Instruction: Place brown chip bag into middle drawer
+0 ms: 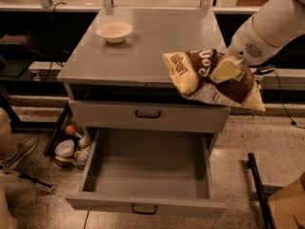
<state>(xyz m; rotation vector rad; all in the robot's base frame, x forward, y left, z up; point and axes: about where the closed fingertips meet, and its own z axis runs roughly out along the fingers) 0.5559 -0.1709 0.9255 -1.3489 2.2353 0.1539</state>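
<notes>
The brown chip bag point(200, 75), dark brown in the middle with pale yellow ends and white lettering, hangs tilted over the front right corner of the cabinet top point(143, 46). My gripper point(227, 68) comes in from the upper right on a white arm and is shut on the bag's middle. The bag is lifted off the top. The middle drawer point(147, 171) stands pulled open below, a wide grey box with a small black handle point(144, 209). It is empty. The bag is above and to the right of the drawer's opening.
A small cream bowl point(114, 31) sits at the back left of the cabinet top. A shut grey drawer front point(147, 114) is above the open one. Clutter point(71, 144) lies on the floor at the left. A black bar point(257, 190) and a cardboard box point(286, 206) are at the lower right.
</notes>
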